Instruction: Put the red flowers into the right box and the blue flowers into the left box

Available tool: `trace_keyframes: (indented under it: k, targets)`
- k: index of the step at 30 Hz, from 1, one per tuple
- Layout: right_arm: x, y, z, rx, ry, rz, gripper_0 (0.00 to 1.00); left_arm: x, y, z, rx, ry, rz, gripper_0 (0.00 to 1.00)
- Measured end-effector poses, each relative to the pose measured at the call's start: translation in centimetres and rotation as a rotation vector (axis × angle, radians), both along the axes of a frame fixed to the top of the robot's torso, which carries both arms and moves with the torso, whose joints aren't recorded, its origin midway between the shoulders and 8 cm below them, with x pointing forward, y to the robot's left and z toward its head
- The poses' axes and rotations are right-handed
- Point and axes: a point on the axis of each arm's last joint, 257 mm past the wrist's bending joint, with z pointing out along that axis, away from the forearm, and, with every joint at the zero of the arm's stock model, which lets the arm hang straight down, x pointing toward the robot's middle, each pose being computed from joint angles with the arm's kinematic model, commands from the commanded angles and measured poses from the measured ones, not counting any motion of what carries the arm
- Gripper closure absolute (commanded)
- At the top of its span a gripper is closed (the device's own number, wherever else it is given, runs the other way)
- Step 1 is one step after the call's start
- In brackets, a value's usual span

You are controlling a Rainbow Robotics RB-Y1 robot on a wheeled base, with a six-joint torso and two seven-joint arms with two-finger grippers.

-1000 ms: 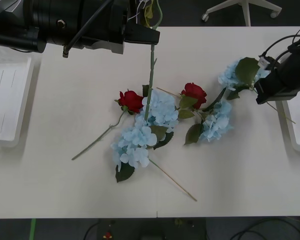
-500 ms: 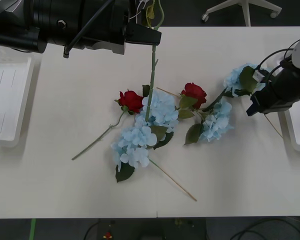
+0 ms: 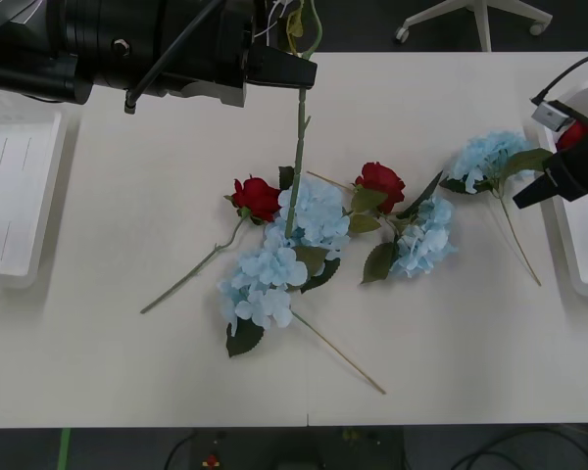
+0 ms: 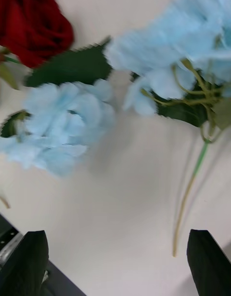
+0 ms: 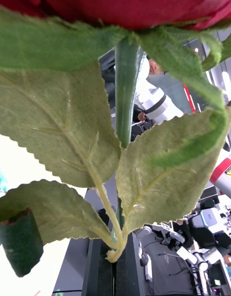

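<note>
Up at the middle of the bench's far edge, the left gripper [image 3: 296, 76] sat clamped on a red flower stem [image 3: 296, 157], which hung straight down toward the pile; from the left wrist cam the bloom's red underside [image 5: 120, 0] and its green leaves [image 5: 62, 128] were right up against the lens, stem pinched between the fingers. Right gripper [image 4: 115, 262] hovered at the bench's right edge, fingers spread wide w/ nothing between them, just above a blue flower [image 3: 488, 159] lying flat on the bench, its thin stem [image 3: 517, 240] trailing toward the near-right. Mid-bench: two red flowers, one [image 3: 257, 197] left of center w/ its stem running off to the near-left, the other [image 3: 380, 182] right of center. Blue flowers crowded them: one [image 3: 318, 213] touching the left rose, another [image 3: 263, 284] nearer, a third [image 3: 423, 238] just beside the right rose. Left box [image 3: 20, 196] was at the bench's left edge, no flowers in the part visible. Right box [image 3: 578, 255] showed at the right edge, partly hidden by the right arm, w/ a bit of red [image 3: 569, 134] near its far end; couldn't tell what that was.
</note>
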Motion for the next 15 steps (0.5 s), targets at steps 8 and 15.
trace_keyframes:
  k: [8, 15]
  targets:
    - [-2.7, 6.9, 3.6, 0.340, -0.044, 0.116, 0.17, 0.0, 0.0, 0.0, 0.000, 0.000, -0.001, 1.00]
    - [-6.9, 13.2, 3.7, 0.596, -0.052, 0.155, 0.17, 0.0, 0.0, 0.0, 0.000, 0.000, -0.001, 1.00]
